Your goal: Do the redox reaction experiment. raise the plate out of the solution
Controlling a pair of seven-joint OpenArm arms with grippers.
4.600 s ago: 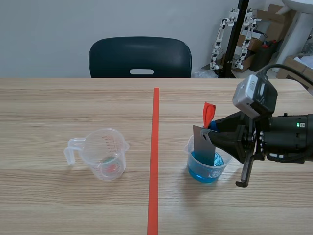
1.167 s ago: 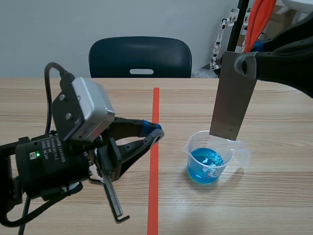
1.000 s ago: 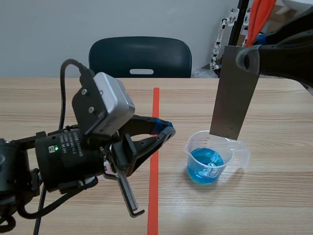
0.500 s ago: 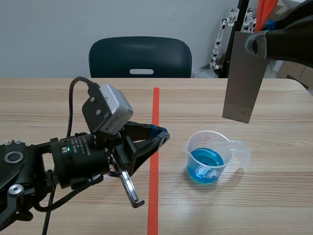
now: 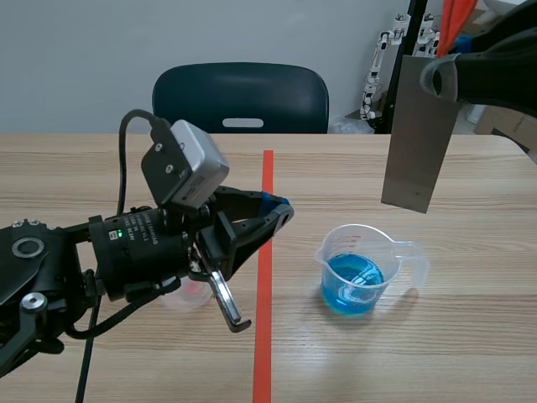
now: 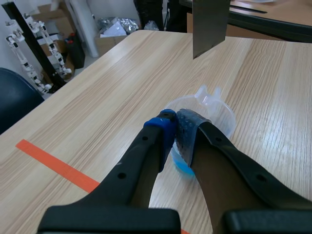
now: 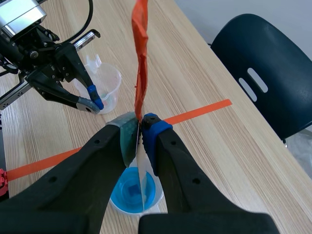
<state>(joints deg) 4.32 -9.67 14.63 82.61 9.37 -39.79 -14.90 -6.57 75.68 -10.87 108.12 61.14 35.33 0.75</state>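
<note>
Plate (image 5: 417, 134) hangs high above the cup (image 5: 362, 267) of blue water (image 5: 352, 277), pinched in the right gripper (image 7: 141, 127). Lifting looks done. The left gripper (image 6: 174, 122) is closed, holding nothing. Next, hold the plate steady.

Legible text, labels, brands, numbers: none. One entry of note: small white print on the black body of the left arm (image 5: 143, 248), beside a green light (image 5: 120, 234), too small to read.
</note>
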